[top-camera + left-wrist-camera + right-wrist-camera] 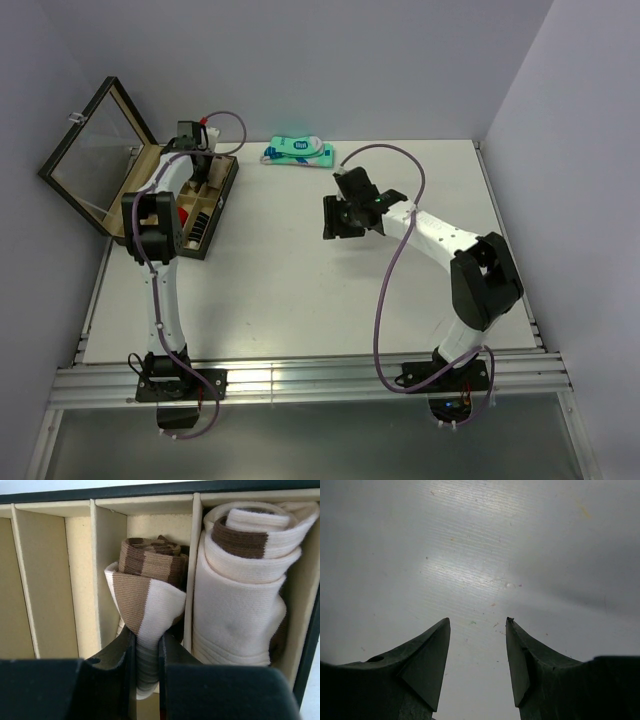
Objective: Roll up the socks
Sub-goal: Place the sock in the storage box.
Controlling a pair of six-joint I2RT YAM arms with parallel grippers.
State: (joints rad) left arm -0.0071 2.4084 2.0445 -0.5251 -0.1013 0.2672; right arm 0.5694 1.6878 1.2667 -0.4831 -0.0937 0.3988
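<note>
**A:** Left gripper (146, 652) first: its fingers are pressed in on the lower tail of the brown sock (150, 580), pinching fabric with no gap on either side.

**B:** And the sock itself?

**A:** It's rolled, brown and tan bands, standing in a middle compartment of the box (100, 565) with divider walls on both sides. One slot to the right sits a cream roll (240, 605) with a dark brown band, bedded right in.

**B:** So which step is this?

**A:** I'd call it the stow. The roll is formed and it's being seated in its slot. Next the fingers need to part and lift straight out, so the loose tail doesn't drag the roll up or let it unwind.

**B:** Right side?

**A:** Right gripper (477, 630), fingers about half open with nothing between them, only bare table (470, 545) below.

**B:** What does the overhead add?

**A:** The layout. The box is at the far left with its lid (95, 160) propped open, the right arm is over mid-table, and a teal package (298, 152) lies at the far edge. The left arm covers the slot from up there, though, so only the wrist view shows the grip. The black sock I can pick out in a near compartment of the box
</note>
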